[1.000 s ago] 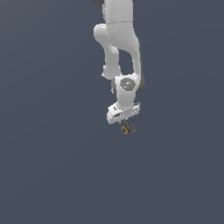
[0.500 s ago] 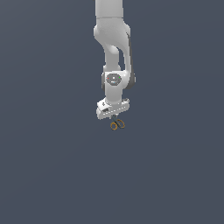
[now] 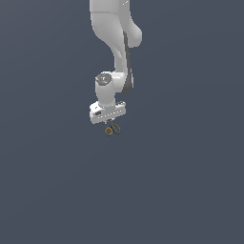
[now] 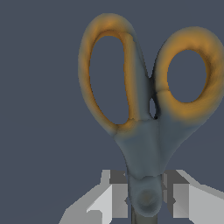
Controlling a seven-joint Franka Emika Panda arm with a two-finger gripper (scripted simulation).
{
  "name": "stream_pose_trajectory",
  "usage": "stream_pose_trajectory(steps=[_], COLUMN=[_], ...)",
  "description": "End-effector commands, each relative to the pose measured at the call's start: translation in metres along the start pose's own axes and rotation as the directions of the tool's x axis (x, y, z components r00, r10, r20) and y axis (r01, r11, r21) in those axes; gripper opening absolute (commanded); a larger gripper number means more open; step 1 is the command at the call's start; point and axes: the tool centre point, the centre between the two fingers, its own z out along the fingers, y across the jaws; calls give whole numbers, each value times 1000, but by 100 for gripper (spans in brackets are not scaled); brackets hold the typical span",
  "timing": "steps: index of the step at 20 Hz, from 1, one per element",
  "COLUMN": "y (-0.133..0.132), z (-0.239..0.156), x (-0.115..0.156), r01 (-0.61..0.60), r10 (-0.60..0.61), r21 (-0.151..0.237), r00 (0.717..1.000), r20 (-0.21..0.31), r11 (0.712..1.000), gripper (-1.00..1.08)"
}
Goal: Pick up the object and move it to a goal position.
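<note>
While jaws pinch its pivot, scissors (image 4: 146, 144) hang below, orange rings outward.

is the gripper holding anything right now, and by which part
Yes: the gripper holds the small scissors, its fingers closed on the pivot area just below the two orange ring handles, which stick out past the fingertips.

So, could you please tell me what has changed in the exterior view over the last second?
The end effector has carried the scissors toward the exterior view's left and slightly upward, and the wrist has turned. Nothing was taken hold of or let go: the end effector stays shut on the scissors near the pivot, with the orange ring handles sticking out beyond the fingers.
</note>
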Motion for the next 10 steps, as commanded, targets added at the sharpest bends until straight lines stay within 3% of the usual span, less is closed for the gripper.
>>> stream_pose_trajectory(steps=[1, 10], y=[11, 26], z=[-2, -5], x=[-10, -23], r01=[2, 1], r10=[-2, -1], r21=[0, 0], r00=[1000, 1000], r20=[-1, 0], r11=[1000, 1000], gripper=[-100, -100])
